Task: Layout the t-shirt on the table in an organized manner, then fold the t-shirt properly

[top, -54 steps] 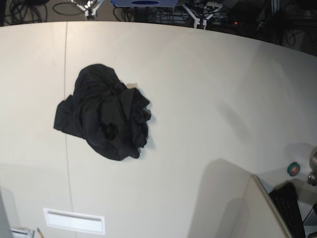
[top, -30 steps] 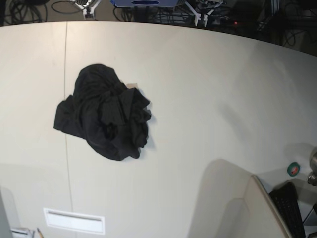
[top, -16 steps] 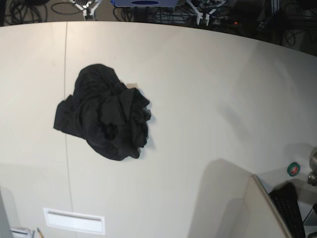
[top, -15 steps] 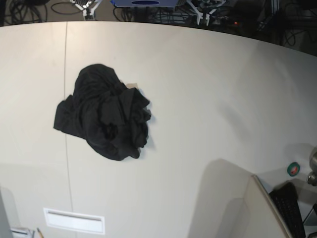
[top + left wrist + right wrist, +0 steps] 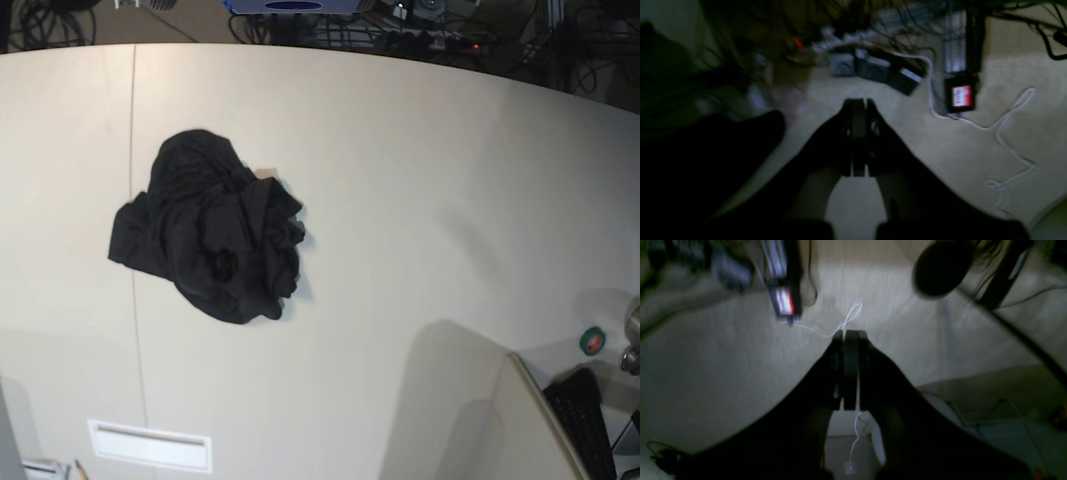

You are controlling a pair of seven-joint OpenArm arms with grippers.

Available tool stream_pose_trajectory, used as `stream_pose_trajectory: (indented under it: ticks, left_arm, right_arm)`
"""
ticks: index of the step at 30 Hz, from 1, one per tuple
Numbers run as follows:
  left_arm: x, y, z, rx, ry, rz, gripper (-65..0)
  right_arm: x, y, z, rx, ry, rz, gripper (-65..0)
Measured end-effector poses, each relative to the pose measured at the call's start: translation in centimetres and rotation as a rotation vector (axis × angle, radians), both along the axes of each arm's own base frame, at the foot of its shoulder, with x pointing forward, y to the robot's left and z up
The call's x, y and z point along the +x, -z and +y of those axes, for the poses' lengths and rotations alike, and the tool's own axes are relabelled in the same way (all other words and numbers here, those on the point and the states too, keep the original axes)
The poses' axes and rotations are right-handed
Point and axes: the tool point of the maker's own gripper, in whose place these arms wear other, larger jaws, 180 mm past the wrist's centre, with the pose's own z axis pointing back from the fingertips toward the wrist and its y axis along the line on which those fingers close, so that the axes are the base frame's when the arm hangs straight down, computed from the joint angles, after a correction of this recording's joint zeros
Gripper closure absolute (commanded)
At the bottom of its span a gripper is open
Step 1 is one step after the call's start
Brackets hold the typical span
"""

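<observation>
Now, t-shirt point(image 5: 210, 240): crumpled black heap, left of centre on the table point(image 5: 420, 180), over the thin seam line.
Left jaws point(image 5: 858, 140): pressed together, empty, above floor cables.
Right jaws point(image 5: 846, 370): together, empty, also off the table.
Risk: pinching several bunched layers at once, dragging the heap instead of spreading it.
Risk: print hidden, so I may misjudge front and hem.

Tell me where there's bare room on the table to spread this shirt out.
The table is bare right of the crumpled t-shirt, up to its curved far edge. Left of the seam line is a narrower strip. The near right corner is crowded by the angled panel.
</observation>
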Motion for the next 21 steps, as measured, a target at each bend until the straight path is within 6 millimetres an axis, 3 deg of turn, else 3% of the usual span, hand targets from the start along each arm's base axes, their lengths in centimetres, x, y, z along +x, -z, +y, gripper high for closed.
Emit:
stream_pose_trajectory:
  ticks: [4, 8, 10, 14, 15, 18, 19, 21]
  left_arm:
    - [5.0, -5.2, 1.1, -0.037, 0.003, -0.165, 0.0]
    - [9.8, -10.5, -0.7, -0.182, -0.045, -0.322, 0.0]
    - [11.7, -12.3, -0.9, -0.229, -0.096, -0.38, 0.0]
    - [15.5, -14.4, 0.0, -0.221, -0.112, -0.489, 0.0]
    - [16.4, -14.7, -0.2, -0.229, -0.109, -0.505, 0.0]
    - [19.6, -15.3, -0.3, -0.233, -0.108, -0.529, 0.0]
    - [20.6, -15.4, -0.2, -0.225, -0.108, -0.516, -6.1]
    - [22.4, -15.6, -0.2, -0.218, -0.106, -0.516, -15.3]
  right_arm:
    - [4.1, -3.5, -3.5, -0.085, 0.056, -0.092, 0.0]
    - [11.2, -8.3, -4.6, -0.129, 0.033, -0.285, 0.0]
    - [15.2, -10.9, -2.9, -0.1, 0.008, -0.401, 0.0]
    - [22.4, -14.8, 3.2, 0.099, 0.003, -0.585, 0.0]
    - [23.6, -14.8, 4.4, 0.137, -0.004, -0.574, -3.2]
    - [27.7, -15.6, 7.5, 0.246, -0.024, -0.576, -31.8]
    - [29.0, -16.2, 8.3, 0.281, -0.03, -0.591, -37.7]
    - [31.5, -17.7, 9.2, 0.324, -0.037, -0.655, -39.5]
